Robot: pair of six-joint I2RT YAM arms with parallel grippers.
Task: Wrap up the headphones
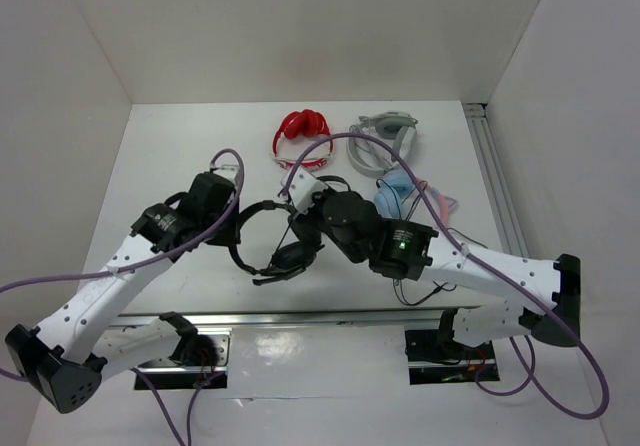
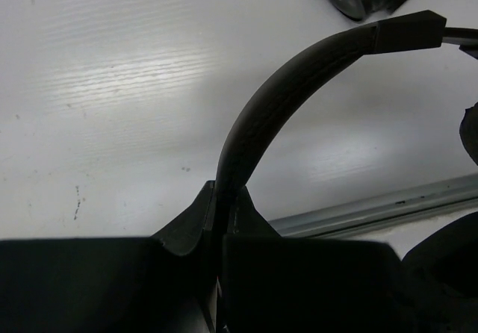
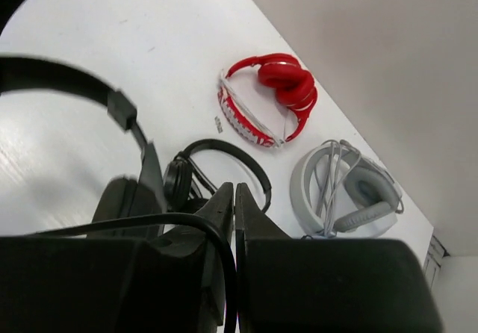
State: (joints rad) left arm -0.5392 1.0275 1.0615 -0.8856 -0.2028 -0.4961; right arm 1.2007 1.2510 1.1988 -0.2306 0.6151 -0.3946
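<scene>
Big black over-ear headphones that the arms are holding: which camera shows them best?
The top external view: there the big black over-ear headphones show most of their shape. Left wrist shows only the headband clamped in the left gripper; right wrist, a band piece, a blurred earcup and thin cable.

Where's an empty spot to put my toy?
The far-left corner of the table, left of the red headphones, is bare. It is crowded at the far right, with the grey headphones and a blue thing, and in the middle, where both arms hold the big black headphones.
</scene>
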